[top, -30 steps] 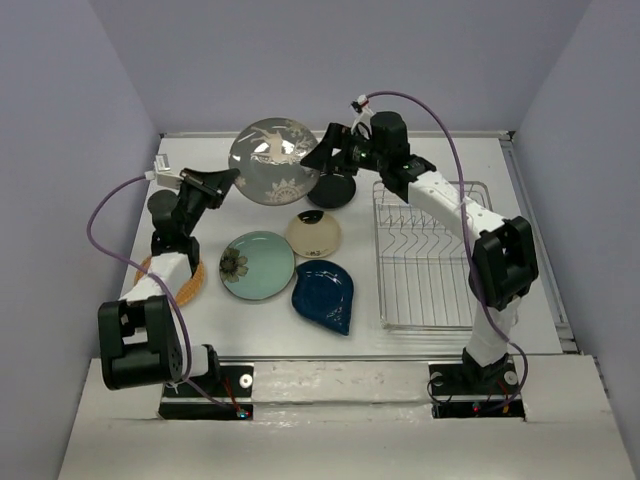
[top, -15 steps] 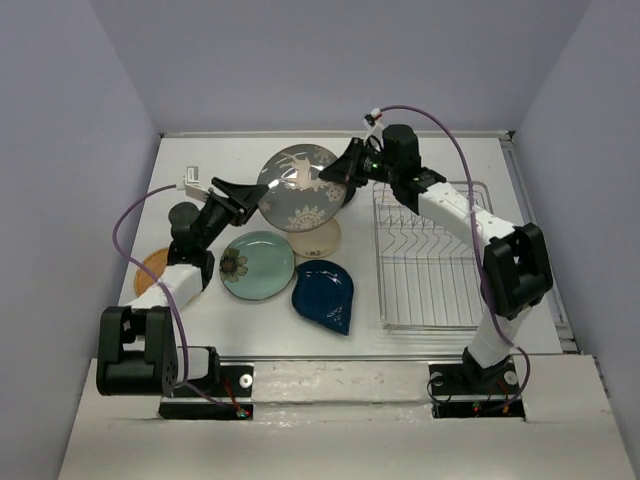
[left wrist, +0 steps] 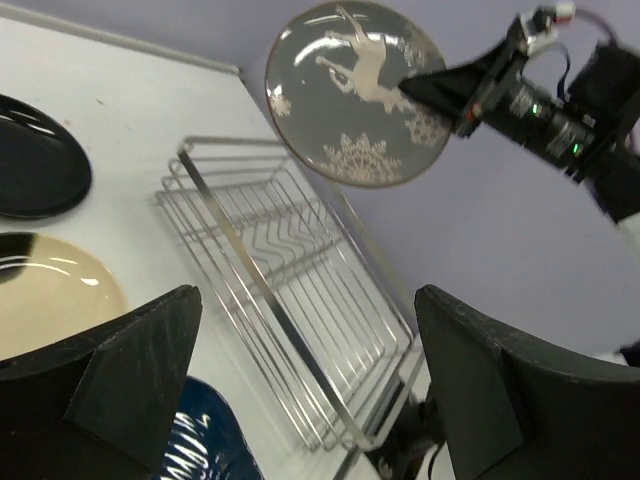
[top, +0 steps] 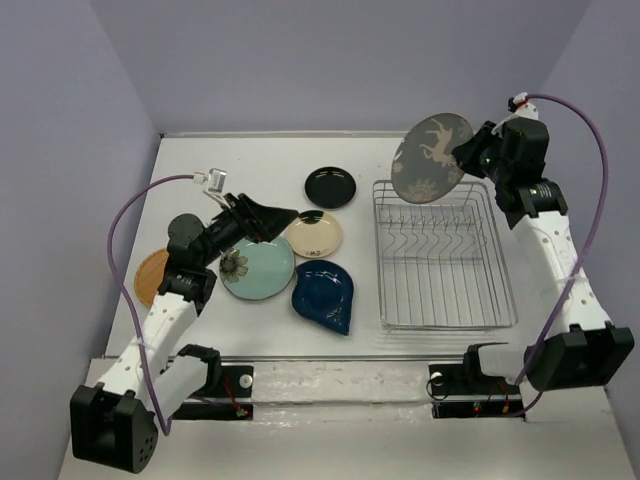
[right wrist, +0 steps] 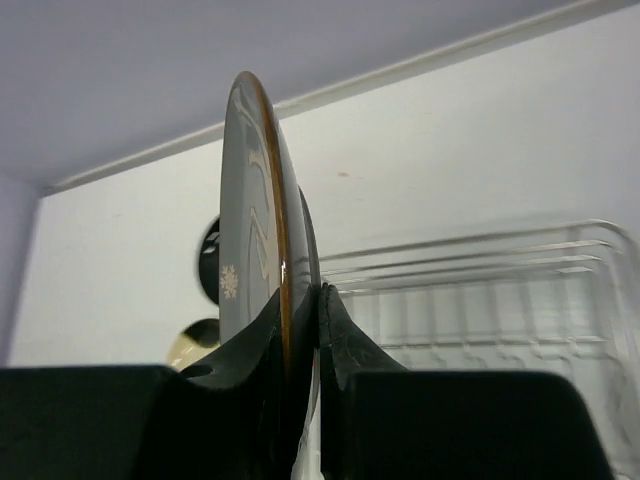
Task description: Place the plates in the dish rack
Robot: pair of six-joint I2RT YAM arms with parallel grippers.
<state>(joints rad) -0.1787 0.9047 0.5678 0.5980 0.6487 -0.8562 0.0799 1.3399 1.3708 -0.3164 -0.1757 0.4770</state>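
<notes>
The right claw point(top: 466, 157) is pinching the rim of the grey plate point(top: 430, 160), holding it up in the air above the far end of the dish rack point(top: 381, 260), while the left claw point(top: 288, 218) hangs spread wide near the cream plate point(top: 316, 235) and teal plate point(top: 262, 268) lying on the tabletop point(top: 250, 160).

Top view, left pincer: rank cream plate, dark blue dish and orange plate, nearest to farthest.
From the left pincer, in the top view:
1. cream plate: just right of the tips.
2. dark blue dish: to the right, nearer the arm bases.
3. orange plate: far left, partly under the left arm.
</notes>
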